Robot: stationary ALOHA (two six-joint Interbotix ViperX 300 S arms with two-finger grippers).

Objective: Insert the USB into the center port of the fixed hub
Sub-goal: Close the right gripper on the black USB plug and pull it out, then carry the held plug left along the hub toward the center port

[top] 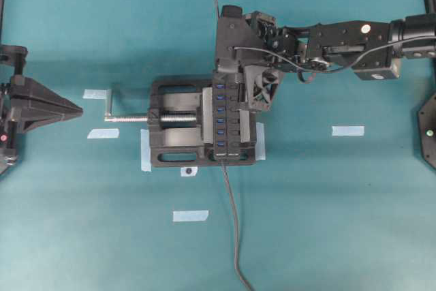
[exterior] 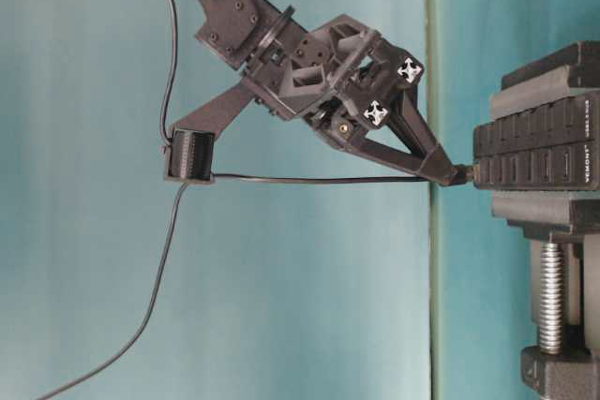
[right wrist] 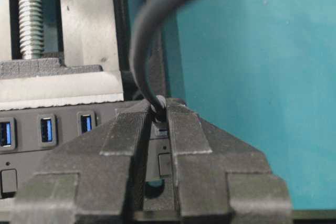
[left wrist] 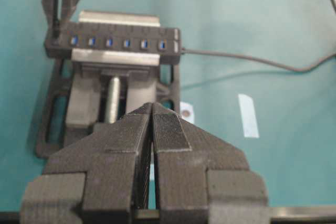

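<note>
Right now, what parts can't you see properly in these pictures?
- USB plug, right wrist view: the right gripper fingers cover all but its cable end.
- Which port it sits at, overhead view: the right gripper covers the top end of the fixed hub.
- Hub's far-left slot, left wrist view: the right gripper's fingers block it.
- Left arm, overhead view: cut off by the left edge.

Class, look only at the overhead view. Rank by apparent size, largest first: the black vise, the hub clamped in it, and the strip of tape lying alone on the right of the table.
1. The vise, widest by far.
2. The hub, a long narrow bar.
3. The tape strip, shortest and thinnest.
</note>
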